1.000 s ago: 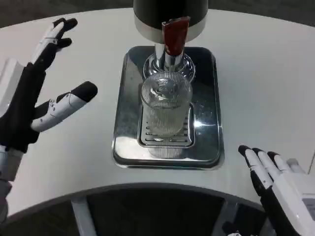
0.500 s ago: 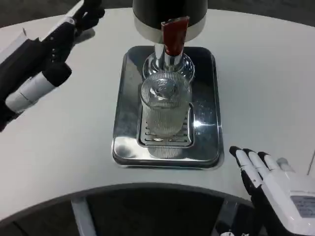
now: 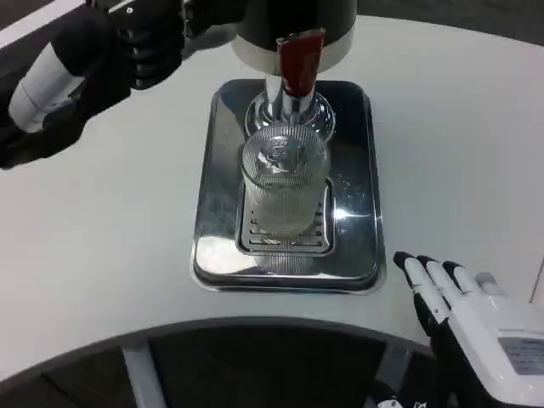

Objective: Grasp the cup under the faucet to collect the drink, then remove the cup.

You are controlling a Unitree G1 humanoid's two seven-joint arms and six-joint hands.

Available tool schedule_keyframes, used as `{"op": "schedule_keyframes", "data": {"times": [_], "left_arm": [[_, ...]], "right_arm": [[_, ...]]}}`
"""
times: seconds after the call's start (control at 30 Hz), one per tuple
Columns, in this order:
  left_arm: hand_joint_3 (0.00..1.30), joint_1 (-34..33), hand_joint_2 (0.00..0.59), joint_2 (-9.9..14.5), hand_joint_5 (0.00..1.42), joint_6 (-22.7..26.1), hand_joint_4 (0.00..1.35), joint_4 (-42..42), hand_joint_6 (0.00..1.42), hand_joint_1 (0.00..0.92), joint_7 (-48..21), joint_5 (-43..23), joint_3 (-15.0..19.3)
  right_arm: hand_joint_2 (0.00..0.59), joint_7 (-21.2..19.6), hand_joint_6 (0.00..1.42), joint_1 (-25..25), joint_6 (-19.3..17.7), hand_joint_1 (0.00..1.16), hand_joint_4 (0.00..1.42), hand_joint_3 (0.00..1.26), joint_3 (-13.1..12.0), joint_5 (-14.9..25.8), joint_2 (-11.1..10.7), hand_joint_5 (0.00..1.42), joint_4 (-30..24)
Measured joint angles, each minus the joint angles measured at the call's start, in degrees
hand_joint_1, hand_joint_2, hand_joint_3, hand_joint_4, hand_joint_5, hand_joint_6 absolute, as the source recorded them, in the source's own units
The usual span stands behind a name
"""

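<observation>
A clear ribbed cup (image 3: 285, 183) stands upright on the grate of the steel drip tray (image 3: 223, 161), right under the faucet (image 3: 289, 102) with its red lever (image 3: 299, 58). The cup looks empty. My left hand (image 3: 140, 42) is raised at the upper left, close beside the black dispenser body (image 3: 293, 21), its dark fingers spread and holding nothing. My right hand (image 3: 476, 319) hovers at the table's front right edge, fingers stretched out and apart, well clear of the tray.
The white table (image 3: 450, 127) spreads on both sides of the tray. Its curved front edge runs just in front of the tray, with a dark gap and frame below.
My left hand has risen and swung right, from the table's left side up to the dispenser's left flank. The right hand has crept slightly left. The cup has not moved.
</observation>
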Motion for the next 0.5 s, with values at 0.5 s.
{"op": "schedule_keyframes", "data": {"times": [0.5], "left_arm": [[0.00, -7.87, 0.012, -5.95, 0.01, 0.74, 0.00, 8.71, 0.00, 0.000, -3.42, 2.62, -1.12]], "right_arm": [[0.303, 0.00, 0.00, 0.32, 0.32, 0.68, 0.00, 0.00, 0.22, -0.85, 0.58, 0.00, -0.04]]}}
